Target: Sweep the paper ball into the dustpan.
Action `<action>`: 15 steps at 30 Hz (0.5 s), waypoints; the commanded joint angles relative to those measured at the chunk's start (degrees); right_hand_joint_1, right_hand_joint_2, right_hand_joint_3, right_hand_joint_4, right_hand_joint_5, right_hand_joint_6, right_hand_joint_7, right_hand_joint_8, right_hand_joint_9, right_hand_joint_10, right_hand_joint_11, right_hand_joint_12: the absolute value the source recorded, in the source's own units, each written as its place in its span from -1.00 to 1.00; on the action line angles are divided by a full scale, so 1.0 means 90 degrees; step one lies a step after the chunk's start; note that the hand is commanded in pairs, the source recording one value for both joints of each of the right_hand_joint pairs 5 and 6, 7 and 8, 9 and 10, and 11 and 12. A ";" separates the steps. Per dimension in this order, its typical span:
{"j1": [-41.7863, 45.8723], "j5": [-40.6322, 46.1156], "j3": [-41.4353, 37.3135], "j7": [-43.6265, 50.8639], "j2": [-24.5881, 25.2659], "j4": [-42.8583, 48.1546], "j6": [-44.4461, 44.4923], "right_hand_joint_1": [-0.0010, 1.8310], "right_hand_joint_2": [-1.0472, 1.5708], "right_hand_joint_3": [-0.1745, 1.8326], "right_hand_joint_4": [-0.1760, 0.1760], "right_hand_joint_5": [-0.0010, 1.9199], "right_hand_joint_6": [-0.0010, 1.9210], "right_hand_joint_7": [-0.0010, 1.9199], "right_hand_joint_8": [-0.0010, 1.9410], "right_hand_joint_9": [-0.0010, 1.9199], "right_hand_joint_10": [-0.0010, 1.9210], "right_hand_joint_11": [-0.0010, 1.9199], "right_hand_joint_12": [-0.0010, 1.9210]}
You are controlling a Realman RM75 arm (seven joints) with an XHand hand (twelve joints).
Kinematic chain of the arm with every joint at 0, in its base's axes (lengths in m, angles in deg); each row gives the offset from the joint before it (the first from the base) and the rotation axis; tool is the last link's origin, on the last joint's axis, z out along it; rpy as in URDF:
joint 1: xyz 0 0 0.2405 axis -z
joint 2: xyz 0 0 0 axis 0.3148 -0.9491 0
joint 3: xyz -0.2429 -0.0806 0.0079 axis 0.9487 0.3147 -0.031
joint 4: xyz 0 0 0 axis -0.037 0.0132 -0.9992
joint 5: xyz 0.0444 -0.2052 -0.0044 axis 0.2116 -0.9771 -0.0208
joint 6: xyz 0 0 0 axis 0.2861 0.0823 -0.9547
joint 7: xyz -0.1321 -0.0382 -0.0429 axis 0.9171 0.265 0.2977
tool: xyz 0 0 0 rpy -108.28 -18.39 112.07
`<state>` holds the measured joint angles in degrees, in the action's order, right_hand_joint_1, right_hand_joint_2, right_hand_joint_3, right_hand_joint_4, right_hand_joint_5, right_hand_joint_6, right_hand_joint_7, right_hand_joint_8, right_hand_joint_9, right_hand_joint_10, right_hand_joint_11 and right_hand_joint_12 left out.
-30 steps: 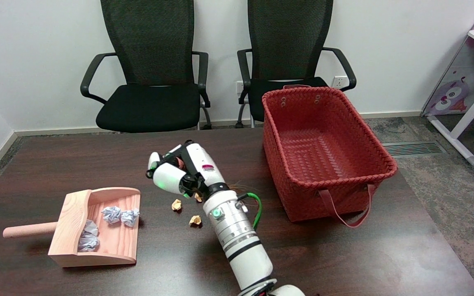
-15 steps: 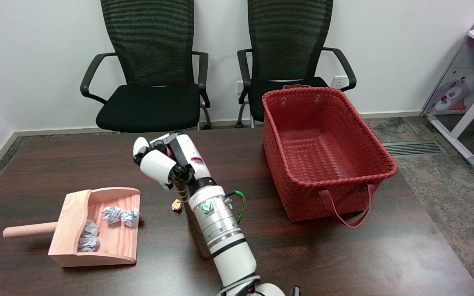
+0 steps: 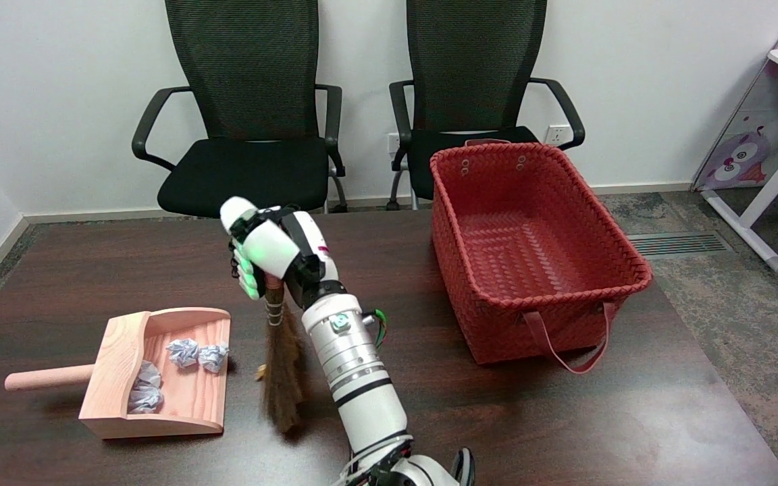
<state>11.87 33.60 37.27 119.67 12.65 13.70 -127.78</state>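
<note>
- Since a second ago the right hand [image 3: 271, 253] has swung left, its broom [image 3: 282, 368] now hanging bristles-down just right of the dustpan [image 3: 152, 378]; fingers wrapped around the handle.
- Four pale paper balls [image 3: 185, 351] lie in the dustpan at eight o'clock; one tan paper ball [image 3: 261, 370] peeps out beside the bristles, unswept; others, if any, are hidden.
- Farther: one red basket [image 3: 531, 243] at two o'clock; two chairs [image 3: 247, 115] at twelve.

- I am seeing the wooden dustpan [image 3: 159, 378] lying flat at the table's left, its handle pointing left and its open mouth facing right.
- Four crumpled white paper balls [image 3: 183, 352] are sitting inside it.
- A small tan paper ball [image 3: 261, 370] is peeking out beside the brown broom [image 3: 282, 378], right of the dustpan.
</note>
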 commanded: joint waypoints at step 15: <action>-0.1515 0.2003 0.1285 -0.4160 -0.1953 -0.0539 -0.1549 -0.39 0.28 0.18 -0.01 1.00 1.00 1.00 0.98 1.00 1.00 1.00 1.00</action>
<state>4.91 46.52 43.45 95.70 5.46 13.90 -132.44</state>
